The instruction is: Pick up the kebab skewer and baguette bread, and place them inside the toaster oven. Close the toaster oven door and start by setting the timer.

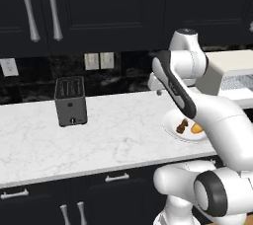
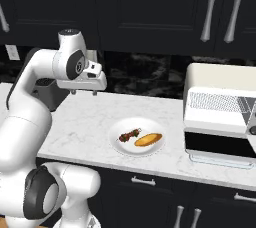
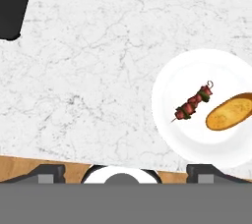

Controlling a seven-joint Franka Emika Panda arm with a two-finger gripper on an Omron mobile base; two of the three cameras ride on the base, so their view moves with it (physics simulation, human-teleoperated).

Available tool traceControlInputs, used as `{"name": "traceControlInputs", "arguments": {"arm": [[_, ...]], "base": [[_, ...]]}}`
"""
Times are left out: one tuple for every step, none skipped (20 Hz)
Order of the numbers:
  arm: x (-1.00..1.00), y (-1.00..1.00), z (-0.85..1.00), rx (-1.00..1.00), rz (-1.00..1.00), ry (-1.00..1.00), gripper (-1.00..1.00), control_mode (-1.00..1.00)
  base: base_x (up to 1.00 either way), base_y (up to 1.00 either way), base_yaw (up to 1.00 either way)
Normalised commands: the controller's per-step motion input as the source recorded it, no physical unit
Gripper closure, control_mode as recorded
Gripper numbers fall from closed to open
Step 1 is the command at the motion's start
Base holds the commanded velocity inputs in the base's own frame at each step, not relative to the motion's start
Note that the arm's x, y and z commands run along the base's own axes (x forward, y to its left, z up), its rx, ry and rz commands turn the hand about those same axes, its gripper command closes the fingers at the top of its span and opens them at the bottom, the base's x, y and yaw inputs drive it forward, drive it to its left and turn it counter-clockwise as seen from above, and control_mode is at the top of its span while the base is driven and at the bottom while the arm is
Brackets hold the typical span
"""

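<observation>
fingers (image 3: 126, 171) spread wide, holding nothing, hovering above the table (image 3: 88, 70). kebab skewer (image 3: 193, 102) and baguette bread (image 3: 230, 112) lie side by side on white plate (image 3: 172, 125), right of frame. toaster oven (image 2: 220, 114) far right, black toaster (image 1: 70, 100) left.

Kitchen, marble counter (image 1: 99, 135), dark cabinets (image 2: 150, 7), toaster oven (image 2: 220, 114)

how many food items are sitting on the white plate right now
2. The kebab skewer lies on the plate's left half in the right base view; the baguette bread lies just right of it, toward the toaster oven.
</observation>
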Motion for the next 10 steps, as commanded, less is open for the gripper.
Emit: {"name": "traceControlInputs", "arguments": {"arm": [[0.00, 0.00, 0.00, 0.00, 0.00, 0.00, -1.00, 1.00], [0.00, 0.00, 0.00, 0.00, 0.00, 0.00, -1.00, 1.00], [0.00, 0.00, 0.00, 0.00, 0.00, 0.00, -1.00, 1.00], [0.00, 0.00, 0.00, 0.00, 0.00, 0.00, -1.00, 1.00], [0.00, 0.00, 0.00, 0.00, 0.00, 0.00, -1.00, 1.00], [0.00, 0.00, 0.00, 0.00, 0.00, 0.00, -1.00, 1.00], [0.00, 0.00, 0.00, 0.00, 0.00, 0.00, -1.00, 1.00], [0.00, 0.00, 0.00, 0.00, 0.00, 0.00, -1.00, 1.00], [0.00, 0.00, 0.00, 0.00, 0.00, 0.00, -1.00, 1.00], [0.00, 0.00, 0.00, 0.00, 0.00, 0.00, -1.00, 1.00]], "base": [[0.00, -0.67, 0.00], [0.00, -0.63, -0.01], [0.00, -0.61, -0.01], [0.00, -0.65, -0.02], [0.00, -0.65, -0.03], [0.00, -0.59, -0.03], [0.00, -0.58, -0.03], [0.03, -0.52, -0.03], [0.03, -0.49, -0.03], [0.01, -0.50, -0.05]]}}
